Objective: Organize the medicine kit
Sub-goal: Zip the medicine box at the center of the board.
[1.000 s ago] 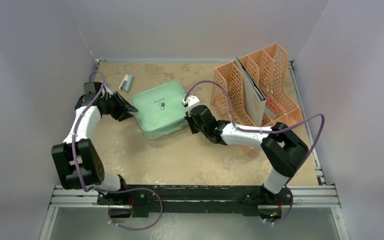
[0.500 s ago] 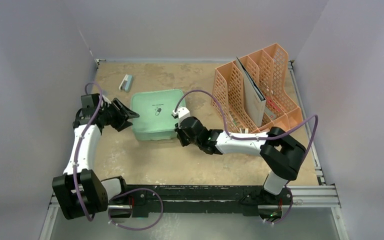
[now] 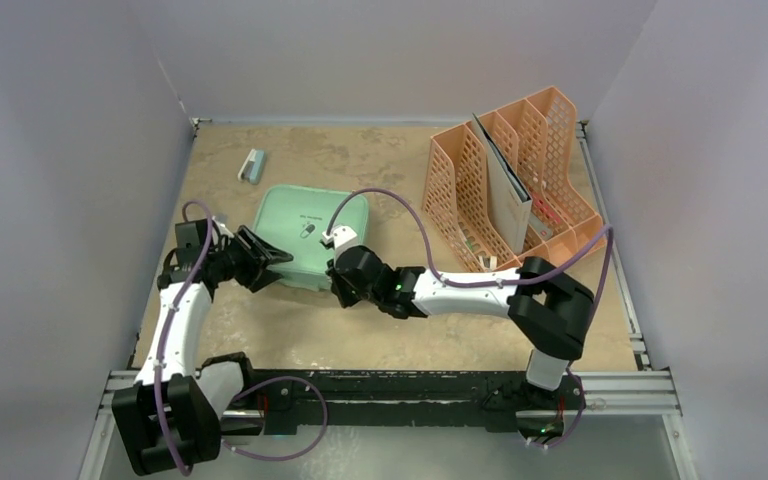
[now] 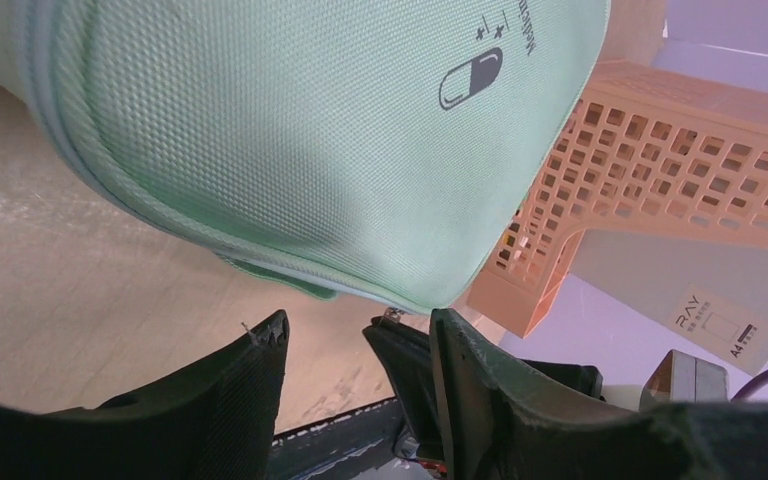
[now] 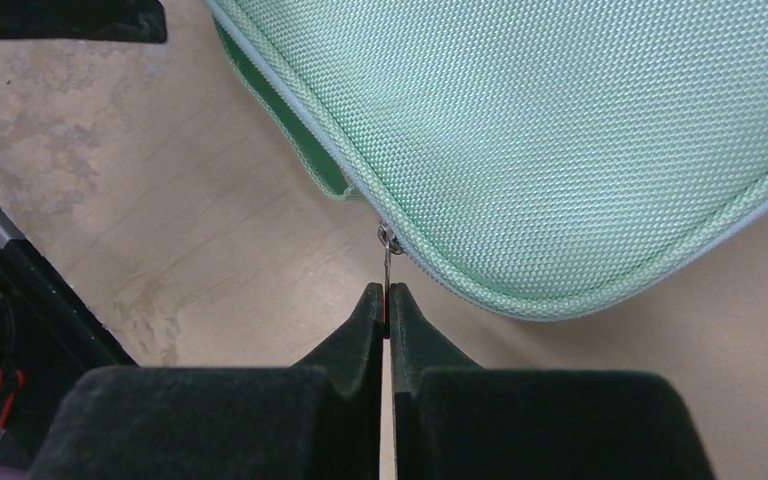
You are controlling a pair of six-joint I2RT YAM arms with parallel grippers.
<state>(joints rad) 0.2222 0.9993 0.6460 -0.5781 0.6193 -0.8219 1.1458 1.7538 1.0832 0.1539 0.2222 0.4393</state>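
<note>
You have the medicine kit (image 3: 310, 232) lying on the table (image 3: 390, 325), a little left of the middle and between your two arms. From close, it is a mint-green case of woven fabric with a zipper around its edge and a small pill icon (image 4: 470, 78) printed on its top.

Your right gripper (image 3: 340, 282) is at the near right corner of the kit. In the right wrist view its jaws are pressed fully together, and the thin metal zipper pull (image 5: 387, 258) runs from the seam of the kit down between the fingertips, so it is grasping the zipper pull.

Your left gripper (image 3: 272, 258) is at the near left side of the kit. Its jaws stand apart and nothing is between them; it is released. In the left wrist view the kit fills the space just beyond the fingertips, but you cannot tell whether they touch the fabric.

To the right of the kit, and apart from it, the peach mesh file rack (image 3: 560, 125) stands upright at the far right of the table, with a grey booklet (image 3: 505, 195) leaning in one of its slots. A small pale object (image 3: 251, 166) lies near the far left corner, behind the kit.
</note>
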